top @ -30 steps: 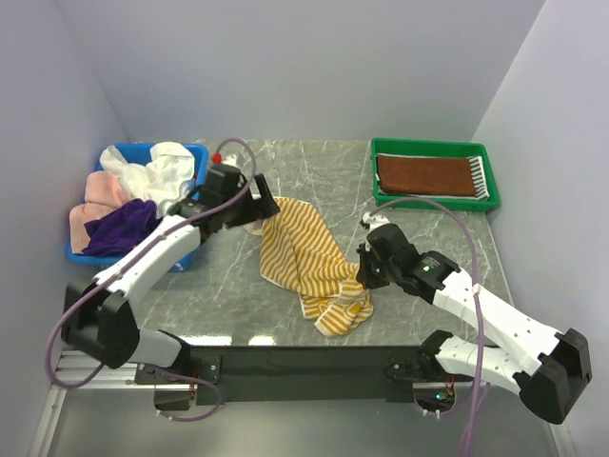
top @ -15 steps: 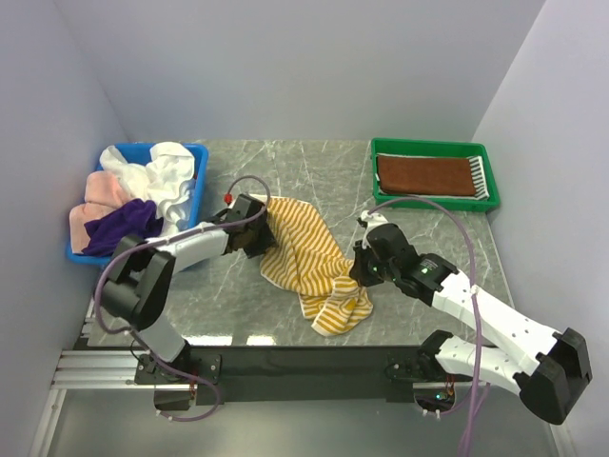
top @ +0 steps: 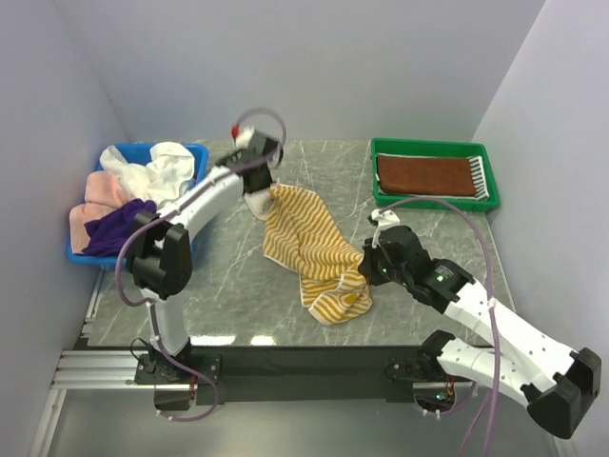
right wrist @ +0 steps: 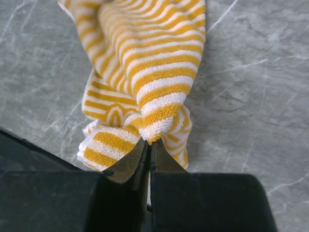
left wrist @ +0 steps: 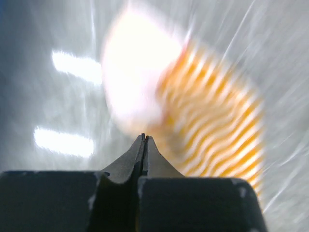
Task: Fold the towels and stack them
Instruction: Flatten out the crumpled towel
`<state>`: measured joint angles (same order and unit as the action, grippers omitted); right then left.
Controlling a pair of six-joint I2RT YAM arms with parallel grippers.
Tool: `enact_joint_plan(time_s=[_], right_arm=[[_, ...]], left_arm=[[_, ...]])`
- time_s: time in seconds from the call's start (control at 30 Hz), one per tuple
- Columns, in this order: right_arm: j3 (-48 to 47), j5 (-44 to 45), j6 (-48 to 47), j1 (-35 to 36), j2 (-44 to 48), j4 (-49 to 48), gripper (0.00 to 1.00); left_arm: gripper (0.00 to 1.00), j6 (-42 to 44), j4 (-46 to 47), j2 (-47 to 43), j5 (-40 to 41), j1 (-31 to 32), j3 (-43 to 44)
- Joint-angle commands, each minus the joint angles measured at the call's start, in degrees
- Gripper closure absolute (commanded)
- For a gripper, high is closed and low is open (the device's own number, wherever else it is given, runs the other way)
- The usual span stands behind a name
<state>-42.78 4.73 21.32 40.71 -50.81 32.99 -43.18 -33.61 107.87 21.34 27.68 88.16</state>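
A yellow-white striped towel (top: 306, 246) lies crumpled across the middle of the table (top: 228, 276). My left gripper (top: 260, 193) reaches to the towel's far left corner, where its white underside shows. In the blurred left wrist view the jaws (left wrist: 144, 137) are pressed together, and the towel (left wrist: 212, 125) starts right at their tips. My right gripper (top: 366, 273) is shut on a bunched fold at the towel's near right end. The right wrist view shows that fold (right wrist: 159, 116) pinched at the tips (right wrist: 148, 143). A folded brown towel (top: 423, 174) lies in the green tray (top: 433, 203).
A blue bin (top: 195, 157) at the back left holds loose white (top: 157, 171), pink (top: 95, 190) and purple (top: 124, 227) towels. A grey-white striped cloth (top: 479, 175) lies at the brown towel's right end. Side walls stand close on both sides.
My left gripper has closed at the towel's far left corner and swung toward the back, drawing that end with it. The right gripper has stayed shut on its fold and shifted slightly.
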Motion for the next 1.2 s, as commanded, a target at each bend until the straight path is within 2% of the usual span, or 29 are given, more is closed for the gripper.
enact_joint_plan(time_s=[0.0, 0.07, 0.1, 0.17, 0.2, 0.23, 0.27, 0.3, 0.33, 0.37, 0.43, 0.47, 0.5, 0.57, 0.6, 0.73, 0.83, 1.03, 1.13, 1.17], right_arm=[[-4.58, -1.72, -3.82, -0.19, 2.2, 1.02, 1.0], [-6.25, -10.16, -5.59, -0.1, 1.42, 0.85, 1.0], [-6.52, -13.57, -5.68, -0.19, -0.42, 0.15, 1.0], [-6.78, -21.9, -5.24, 0.25, -2.71, -1.17, 0.99], [-6.79, -23.35, -4.89, 0.51, -4.89, -2.66, 0.98], [-6.7, -23.89, -3.93, 0.86, -5.87, -3.11, 0.92], [-6.61, -22.5, -3.48, 0.86, -6.58, -3.28, 0.89], [-6.61, -21.18, -3.22, 0.86, -7.28, -2.94, 0.84], [-6.26, -19.34, -2.87, 1.04, -7.46, -2.85, 0.82], [-6.17, -16.97, -2.78, 0.95, -7.38, -2.93, 0.82], [-5.82, -15.64, -2.78, 0.86, -7.2, -2.85, 0.82], [-5.73, -15.46, -2.69, 0.86, -7.2, -2.93, 0.82], [-5.47, -15.19, -2.86, 0.86, -7.11, -3.02, 0.82], [-4.94, -14.84, -2.86, 0.86, -7.38, -3.11, 0.82], [-4.68, -15.1, -2.95, 0.86, -7.73, -3.2, 0.82], [-3.1, -15.54, -2.6, 0.86, -8.52, -4.16, 0.83], [-2.57, -15.72, -1.9, 0.95, -8.26, -4.78, 0.83], [-2.13, -15.02, -1.63, 0.78, -7.47, -5.31, 0.83], [-1.78, -14.84, -1.55, 0.86, -7.73, -5.57, 0.83], [-1.69, -14.84, -1.46, 0.86, -7.82, -5.92, 0.84]], left_arm=[[0.99, 9.33, -7.61, 1.8, 12.22, -2.8, 19.18], [1.0, 12.49, -6.57, 4.7, 11.54, -5.51, 24.32], [1.0, 13.29, -6.82, 5.93, 9.18, -6.58, 30.0], [1.0, 13.12, -9.7, 9.62, 5.49, -9.03, 35.83], [0.95, 11.47, -11.2, 10.5, 3.81, -9.4, 40.47], [0.88, 10.75, -12.09, 10.25, 1.36, -9.49, 40.86], [0.64, 10.31, -11.49, 9.03, -0.23, -9.14, 39.38], [0.52, 8.39, -10.35, 7.11, -1.9, -8.96, 31.8], [0.41, 7.42, -7.73, 1.87, -6.79, -8.7, 26.15], [0.25, 6.8, -4.66, -1.15, -8.49, -8.09, 13.31], [0.16, 3.29, 3.0, -8.77, -11.92, -7.56, 1.81], [0.15, 2.32, 5.28, -10.82, -13.77, -7.29, -8.08], [0.15, 0.48, 9.92, -12.58, -15.44, -7.12, -12.27], [0.16, -0.41, 12.67, -15.32, -18.6, -4.93, -19.65], [0.15, -0.68, 13.12, -15.59, -18.27, -3.7, -20.65], [0.17, -2.26, 14.52, -11.91, -16.95, 1.05, -23.55], [0.21, -3.93, 17.07, -9.01, -17.3, 1.67, -25.32], [0.33, -3.93, 14.98, -2.07, -13.35, 2.64, -22.33], [0.47, -3.41, 14.01, 0.31, -11.59, 2.99, -21.45], [0.72, -3.06, 13.74, 0.67, -10.89, 2.9, -20.58]])
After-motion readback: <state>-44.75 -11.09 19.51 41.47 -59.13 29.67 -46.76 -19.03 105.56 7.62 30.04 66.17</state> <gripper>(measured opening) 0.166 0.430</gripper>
